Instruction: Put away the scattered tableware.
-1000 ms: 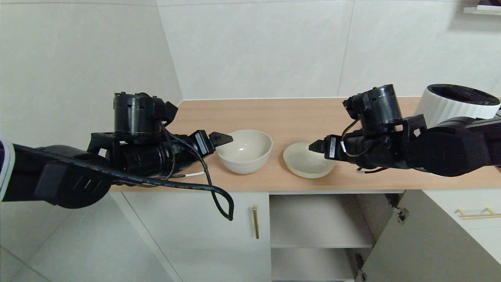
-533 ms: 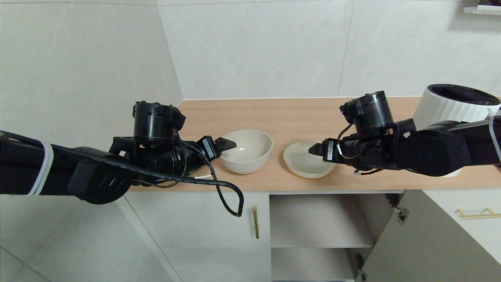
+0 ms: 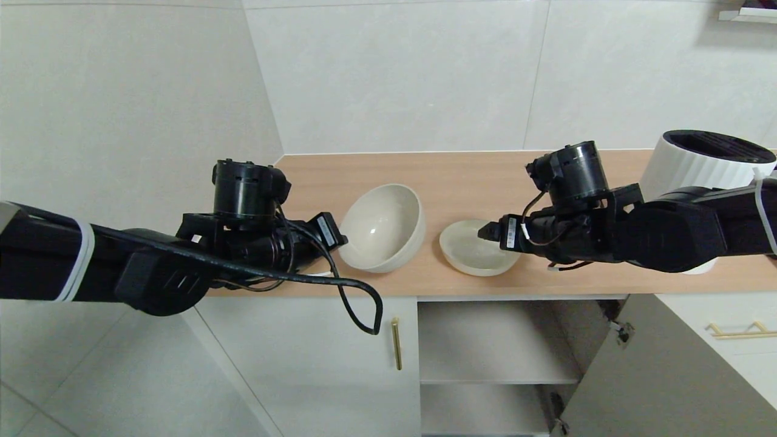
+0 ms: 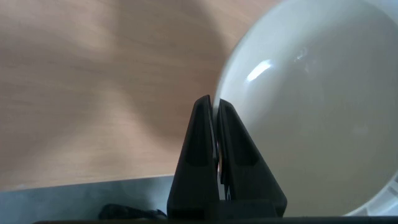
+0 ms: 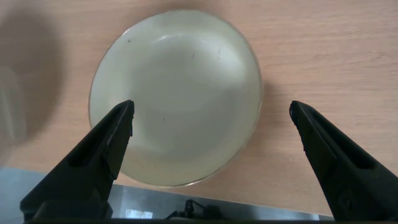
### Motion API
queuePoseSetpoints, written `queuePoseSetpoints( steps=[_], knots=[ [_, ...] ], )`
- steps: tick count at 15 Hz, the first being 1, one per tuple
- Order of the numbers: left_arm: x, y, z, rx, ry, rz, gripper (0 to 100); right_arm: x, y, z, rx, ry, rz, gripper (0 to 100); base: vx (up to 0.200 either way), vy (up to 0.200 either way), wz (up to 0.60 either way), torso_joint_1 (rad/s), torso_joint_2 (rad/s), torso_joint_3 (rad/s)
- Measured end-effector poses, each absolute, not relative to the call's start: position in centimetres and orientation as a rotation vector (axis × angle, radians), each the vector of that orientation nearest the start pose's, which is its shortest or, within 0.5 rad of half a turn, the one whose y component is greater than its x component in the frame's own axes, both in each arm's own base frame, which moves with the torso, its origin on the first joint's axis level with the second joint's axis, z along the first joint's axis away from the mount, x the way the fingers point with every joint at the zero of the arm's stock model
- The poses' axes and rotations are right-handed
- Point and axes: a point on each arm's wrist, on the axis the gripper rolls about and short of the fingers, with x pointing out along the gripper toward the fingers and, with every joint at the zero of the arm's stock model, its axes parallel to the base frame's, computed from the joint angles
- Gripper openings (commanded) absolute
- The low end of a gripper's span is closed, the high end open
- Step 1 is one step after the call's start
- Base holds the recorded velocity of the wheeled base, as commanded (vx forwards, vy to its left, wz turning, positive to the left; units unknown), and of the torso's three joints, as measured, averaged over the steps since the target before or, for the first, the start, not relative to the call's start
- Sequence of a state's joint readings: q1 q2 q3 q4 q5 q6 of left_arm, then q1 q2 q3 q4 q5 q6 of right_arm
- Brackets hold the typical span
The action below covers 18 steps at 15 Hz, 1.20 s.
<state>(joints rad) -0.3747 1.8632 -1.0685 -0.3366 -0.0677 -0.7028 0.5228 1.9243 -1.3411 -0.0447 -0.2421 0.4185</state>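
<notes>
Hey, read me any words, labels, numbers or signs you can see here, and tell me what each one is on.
Nothing can be read.
Left sticker, on the left gripper: print too small to read.
Right sticker, on the right gripper: print too small to read.
Bowl, plate, counter, white canister: no text visible.

Ribbed white canister (image 3: 707, 161), perhaps, on countertop (image 3: 461, 176)

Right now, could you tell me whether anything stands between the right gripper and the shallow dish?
Nothing visible does. The right gripper is open over the shallow dish, and the bowl, pinched by the left gripper, is apart beside it.
</notes>
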Motion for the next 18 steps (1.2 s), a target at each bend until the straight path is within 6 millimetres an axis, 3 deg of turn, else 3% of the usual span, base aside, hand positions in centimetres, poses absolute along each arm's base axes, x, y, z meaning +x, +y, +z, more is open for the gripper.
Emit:
queuePoseSetpoints(
  steps=[16, 17, 18],
  knots=[
    [32.5, -13.0, 17.9, -0.613, 0.566, -0.264, 0, 35.0, 18.9, 16.8, 0.121, 0.578, 0.002, 100, 0.0, 0.0, 0.0, 0.0, 0.0, 0.0],
    [32.5, -13.0, 17.9, -0.613, 0.565, -0.265, 0, 35.0, 18.9, 16.8, 0.119, 0.581, 0.001, 0, 0.0, 0.0, 0.0, 0.0, 0.0, 0.0],
    [32.5, -13.0, 17.9, -0.613, 0.564, -0.265, 0, 35.0, 18.9, 16.8, 0.119, 0.581, 0.0, 0, 0.0, 0.0, 0.0, 0.0, 0.0, 0.0]
  ],
)
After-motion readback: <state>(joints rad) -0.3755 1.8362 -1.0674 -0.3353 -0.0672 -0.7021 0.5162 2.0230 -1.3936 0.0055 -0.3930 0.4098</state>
